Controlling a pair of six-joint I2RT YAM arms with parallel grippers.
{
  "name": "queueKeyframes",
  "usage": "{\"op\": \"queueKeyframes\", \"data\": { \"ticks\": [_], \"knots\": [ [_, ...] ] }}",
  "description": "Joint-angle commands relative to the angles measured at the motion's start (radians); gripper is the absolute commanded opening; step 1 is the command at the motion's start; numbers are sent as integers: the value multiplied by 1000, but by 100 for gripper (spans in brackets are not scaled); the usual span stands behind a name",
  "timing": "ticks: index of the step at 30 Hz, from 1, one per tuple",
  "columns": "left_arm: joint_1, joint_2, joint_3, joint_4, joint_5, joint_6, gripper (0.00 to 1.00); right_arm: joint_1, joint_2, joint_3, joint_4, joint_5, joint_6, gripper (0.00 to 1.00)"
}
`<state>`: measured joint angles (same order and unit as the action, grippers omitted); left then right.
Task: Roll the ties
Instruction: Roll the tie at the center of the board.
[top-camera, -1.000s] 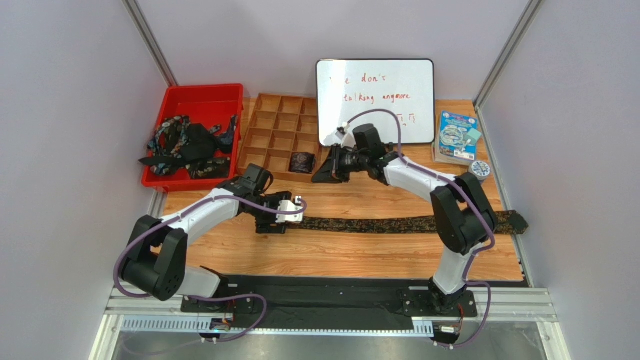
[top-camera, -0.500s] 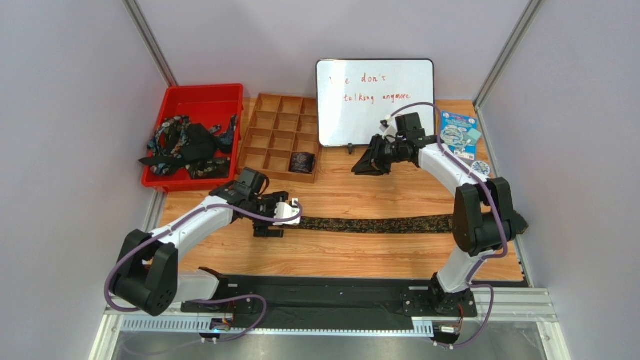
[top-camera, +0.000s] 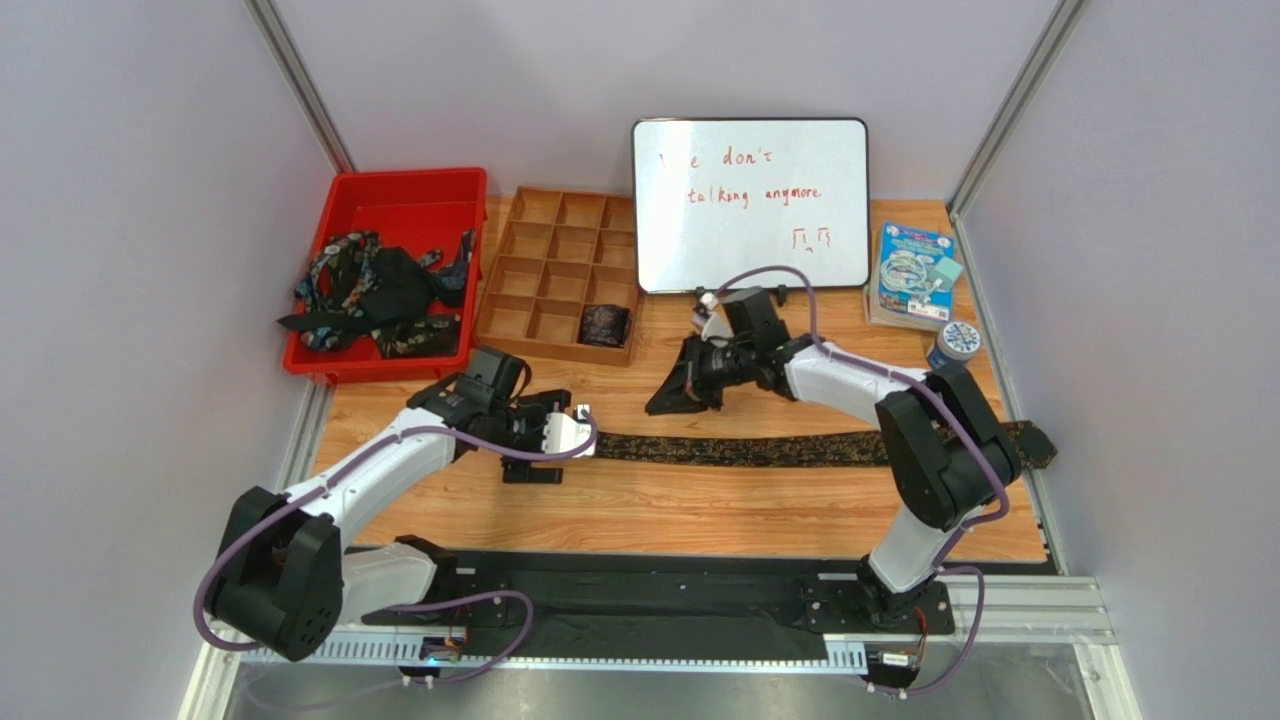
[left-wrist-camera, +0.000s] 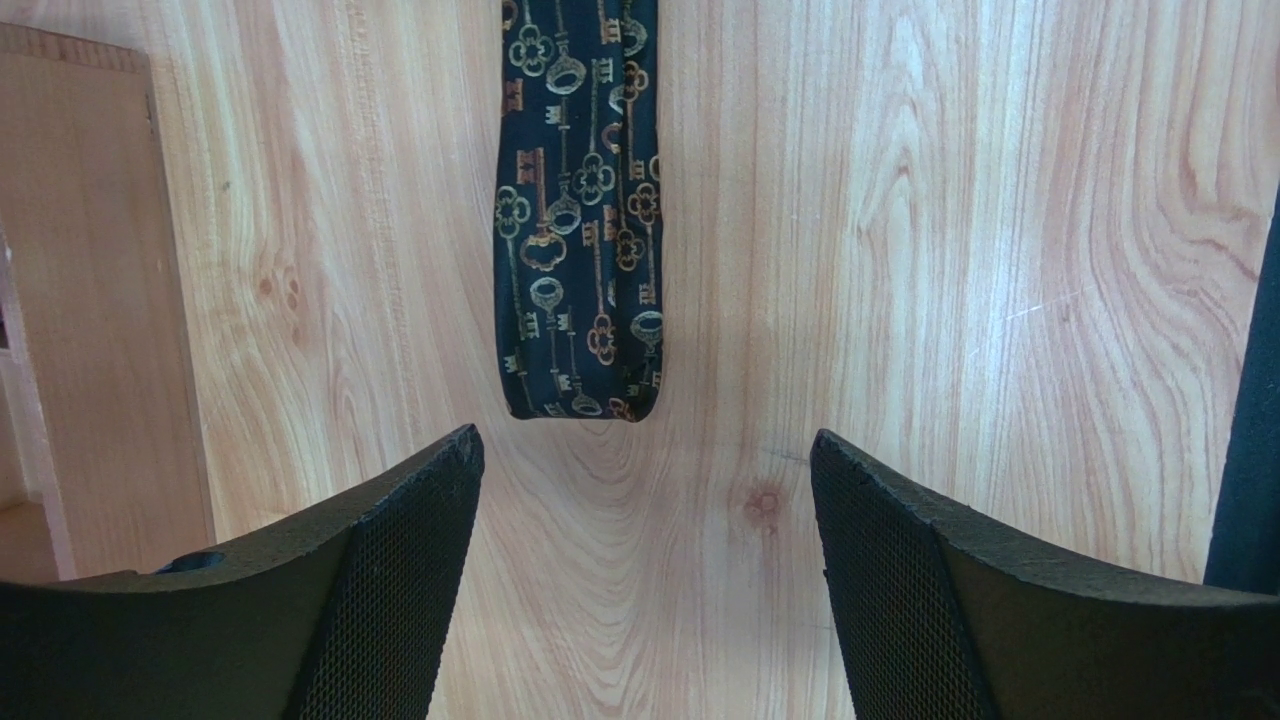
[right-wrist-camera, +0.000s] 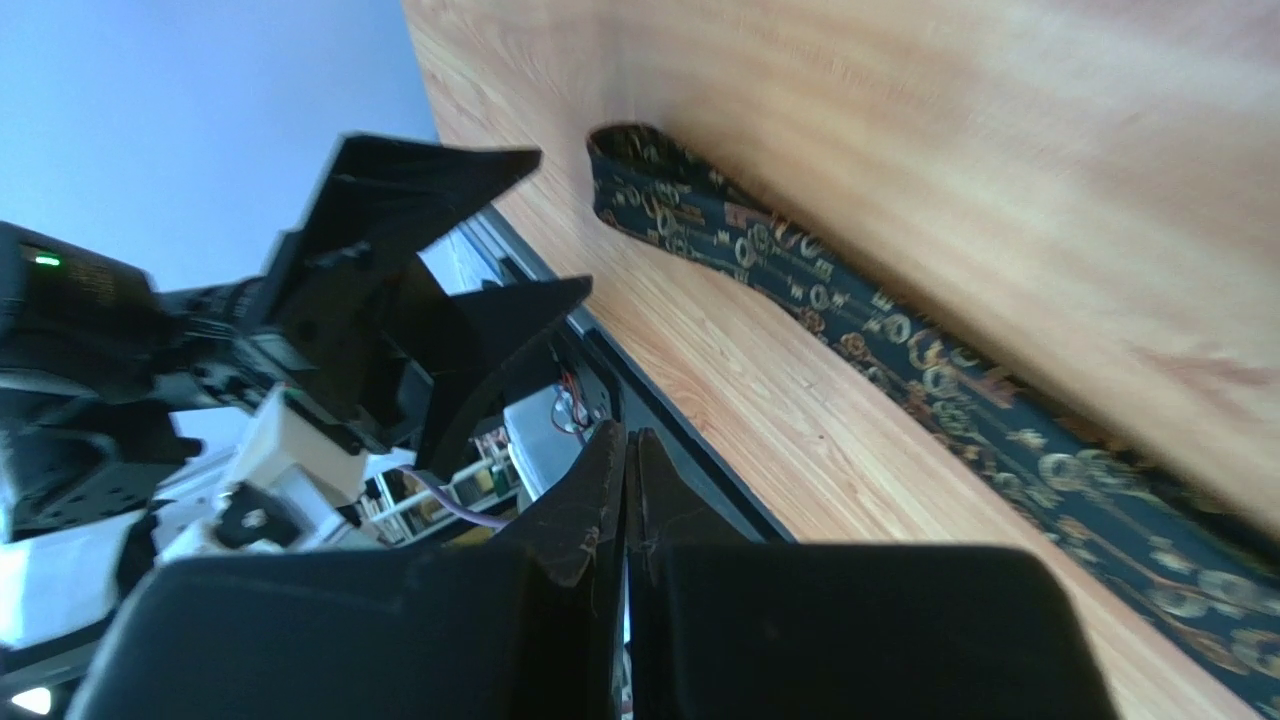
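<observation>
Left of the compartment tray (top-camera: 553, 240): a heap of unrolled ties (top-camera: 368, 285) in the red bin (top-camera: 394, 192), yet to do. Inside the tray, near-right cell: one rolled tie (top-camera: 606, 324), done. In front of the tray: left gripper (top-camera: 537, 441), spread wide and empty, facing the narrow end of the flat tie (top-camera: 751, 447), not touching it. Right of the tray: right gripper (top-camera: 672, 396), clamped shut on nothing. Judged barely begun. Only from the two wrists: gold key pattern, gap to the tie's end. Only from overhead: bin and coil.

Pale lilac walls (top-camera: 135, 225) enclose a light wooden table (top-camera: 721, 510), grey metal posts (top-camera: 301, 83) at its back corners.
</observation>
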<state>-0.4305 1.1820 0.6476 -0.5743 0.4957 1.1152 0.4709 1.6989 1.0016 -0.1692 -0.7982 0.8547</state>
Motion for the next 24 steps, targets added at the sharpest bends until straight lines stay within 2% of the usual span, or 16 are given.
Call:
{"op": "queueKeyframes", "data": {
  "ticks": [1, 7, 15, 24],
  "knots": [
    [-1, 28, 18, -7, 43, 48, 86, 113, 11, -32, 238, 108, 165, 0],
    [-1, 112, 61, 37, 72, 9, 84, 182, 128, -6, 249, 175, 196, 0],
    [-1, 186, 99, 63, 78, -15, 81, 198, 248, 15, 284, 180, 213, 0],
    [-1, 203, 106, 79, 72, -35, 80, 242, 269, 38, 260, 188, 216, 0]
  ]
}}
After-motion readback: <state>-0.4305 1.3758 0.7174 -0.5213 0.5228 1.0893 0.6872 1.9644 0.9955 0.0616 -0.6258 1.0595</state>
